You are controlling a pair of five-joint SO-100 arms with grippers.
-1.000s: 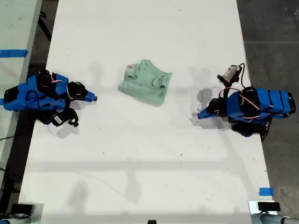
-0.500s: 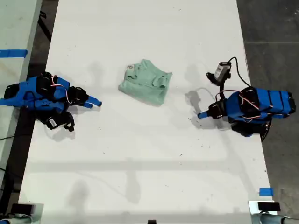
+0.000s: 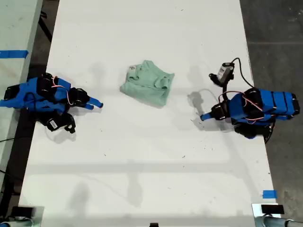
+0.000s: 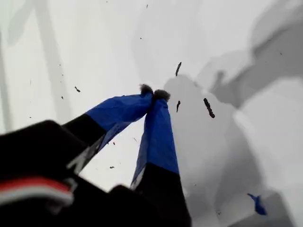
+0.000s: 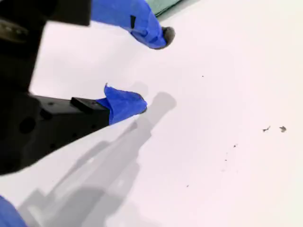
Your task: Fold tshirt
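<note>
Item under inspection: the tshirt (image 3: 147,87) lies as a compact, wrinkled bundle on the white desk (image 3: 151,179). It sits about midway between the two arms and is touched by neither. Its outline is roughly square but uneven, and a label shows at the corner towards the exterior view's upper left.

My first gripper (image 3: 203,117), at the exterior view's right, has its jaws shut on nothing, tips meeting over bare desk beside a few dark marks. My second gripper (image 3: 97,103), at the exterior view's left, has its jaws parted and empty. Its wrist view shows only a sliver of the cloth beyond one tip.

Assessment: the fold appears largely complete, and the step in hand looks like standing clear or tidying. If a further fold is wanted, each gripper should come in low and pinch a single outer edge, not the stacked layers. The cloth should then be lifted just enough to carry over, because a soft bundle like this is likely to drag open.

Clearance: there is open desk on every side of the tshirt. The desk edges run close behind both arm bases, and a cable loops near the first arm. A strip of blue tape (image 3: 269,194) marks the exterior view's lower right.
</note>
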